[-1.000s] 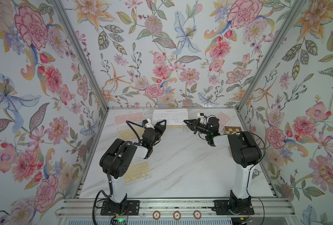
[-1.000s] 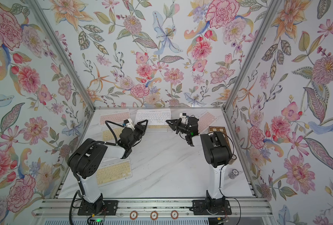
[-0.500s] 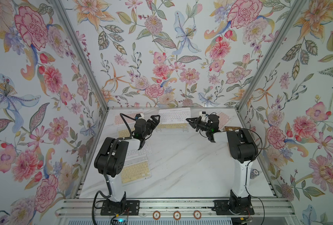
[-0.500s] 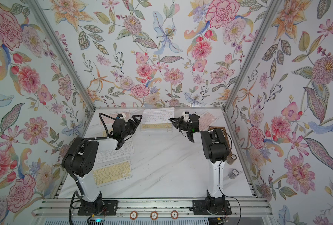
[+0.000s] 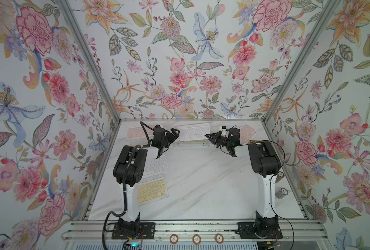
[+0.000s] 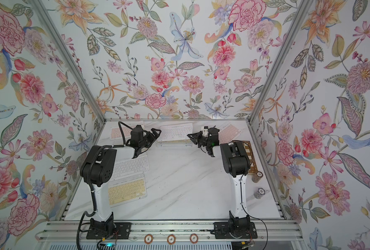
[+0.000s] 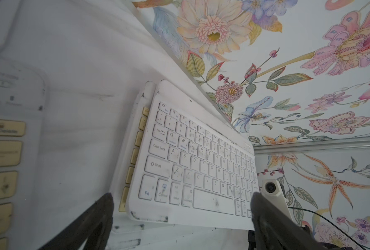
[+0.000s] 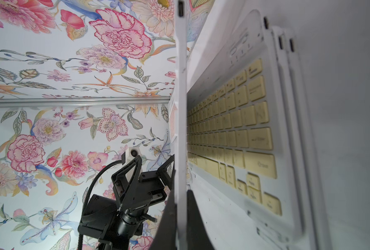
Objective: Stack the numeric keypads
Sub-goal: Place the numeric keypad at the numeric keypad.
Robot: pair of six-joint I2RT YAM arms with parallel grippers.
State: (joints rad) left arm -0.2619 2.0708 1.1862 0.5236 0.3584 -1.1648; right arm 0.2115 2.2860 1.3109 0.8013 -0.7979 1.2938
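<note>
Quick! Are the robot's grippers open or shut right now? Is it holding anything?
Left gripper: open, jaws spread wide at the end of the white keypad, not gripping it.
Right gripper: shut on the white keypad's edge.

Marble table, yellow keypad, white keypad, pink keypad, chessboard, chip stacks
</note>
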